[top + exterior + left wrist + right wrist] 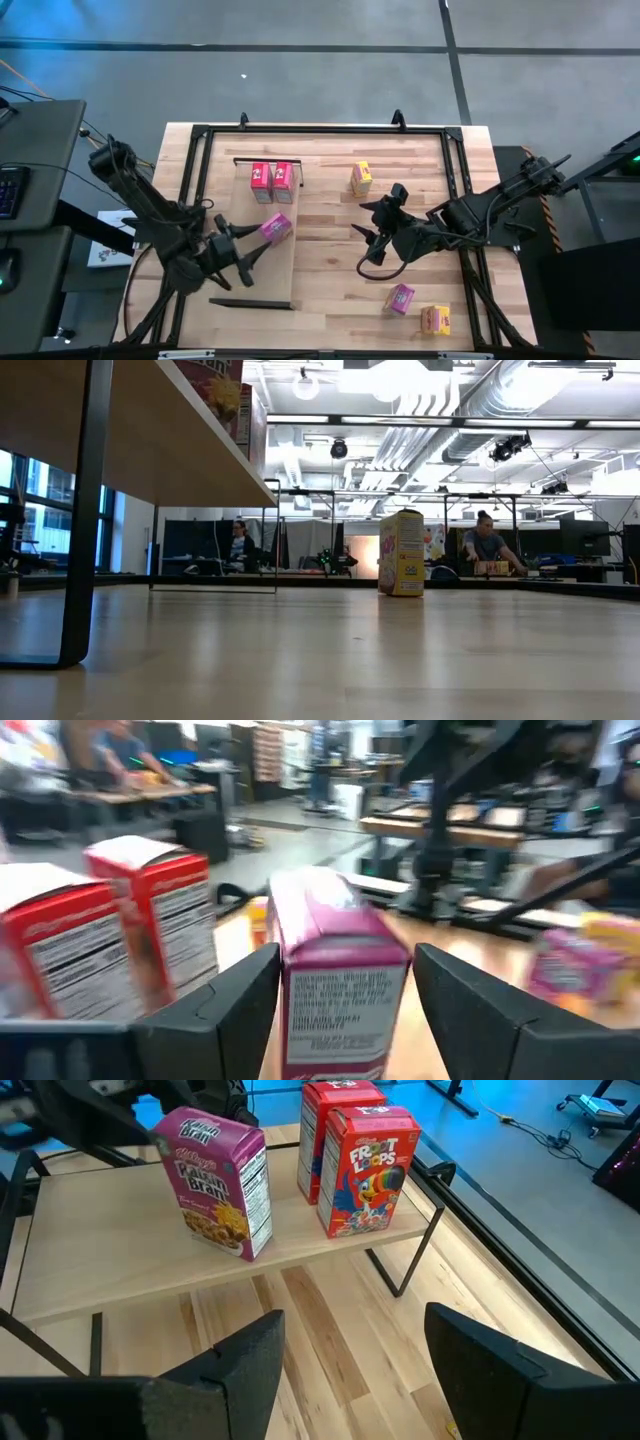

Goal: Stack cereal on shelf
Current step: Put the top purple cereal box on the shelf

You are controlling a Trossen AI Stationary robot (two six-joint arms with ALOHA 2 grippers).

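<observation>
Fingers of the left gripper (pixel 252 250) stand spread on either side of a pink cereal box (pixel 275 227), which stands upright on the shelf (pixel 262 285); in the left wrist view the box (pixel 335 982) sits between the two dark fingers (pixel 225 1005) with a gap showing on each side, so it looks set down and let go, not pinched. Just beyond it on the same pale panel stand two red cereal boxes (pixel 272 176), side by side and touching, near the shelf's far end. The right gripper (pixel 375 228) hangs over the middle of the table, open and holding nothing, and its own camera looks across at the pink box (pixel 218 1182) and the red pair (pixel 360 1155). Off the shelf, one yellow box (pixel 361 178) stands on the tabletop toward the far edge, and another pink box (pixel 400 298) and a second yellow box (pixel 435 320) lie near the front right corner. By my reading, three boxes are placed and three remain, and the step in hand is the release of the third. Next, the left arm should back straight away without clipping the pink box, while the right arm, being nearer, reaches for one of the loose boxes.
</observation>
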